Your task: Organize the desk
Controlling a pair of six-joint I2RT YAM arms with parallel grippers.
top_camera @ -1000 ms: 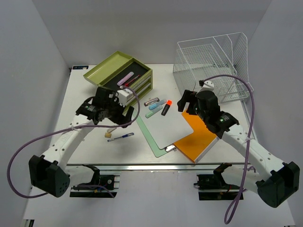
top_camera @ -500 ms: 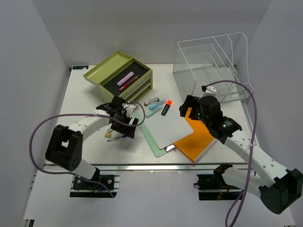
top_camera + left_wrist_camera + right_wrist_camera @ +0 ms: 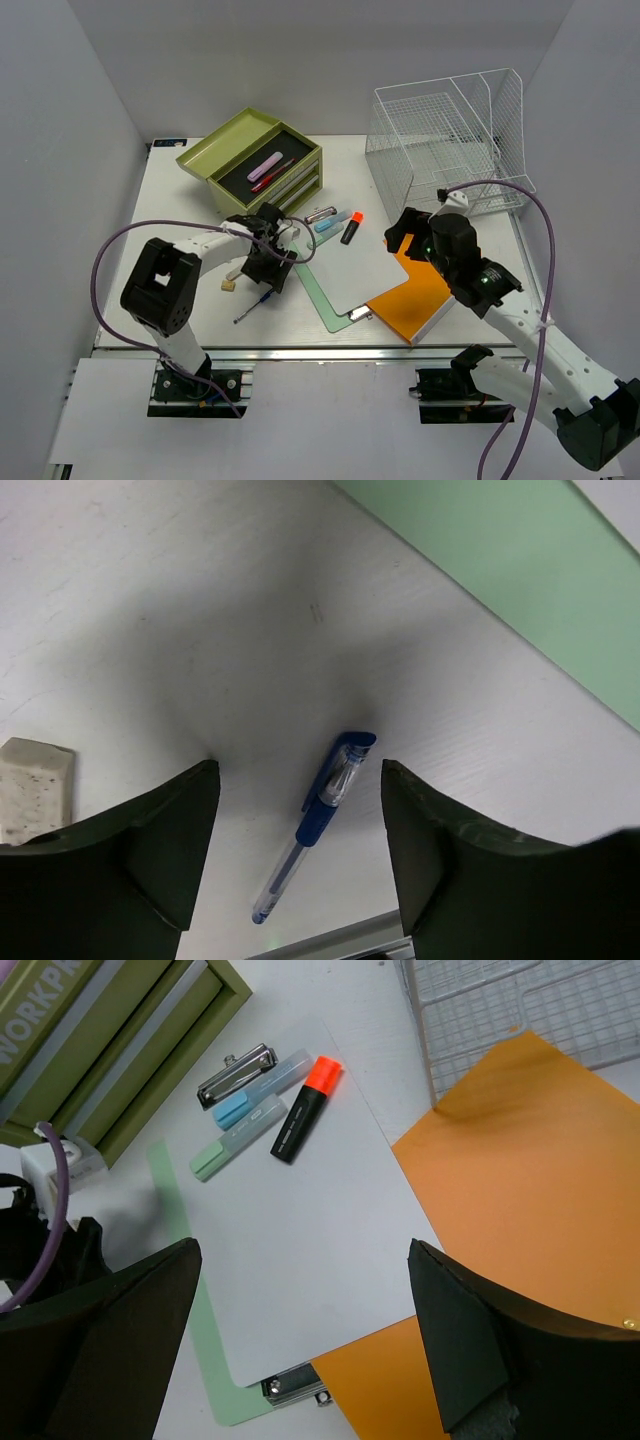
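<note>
Straddling the blue ballpoint pen (image 3: 322, 820), the left gripper (image 3: 298, 785) has its jaws spread, one finger on each side and neither touching the barrel. The pen lies flat on the desk (image 3: 150, 600), the white tabletop under everything, between a grubby eraser (image 3: 35, 785) and the green clipboard (image 3: 520, 590). That surface is hard, smooth and fixed, so I judge the light, slick pen may roll or skid. Pinching mid-barrel, square across it, looks safest. The right gripper (image 3: 300, 1265), jaws wide and holding nothing, hangs above the white sheet (image 3: 310, 1200) and orange pad (image 3: 520, 1180).
</note>
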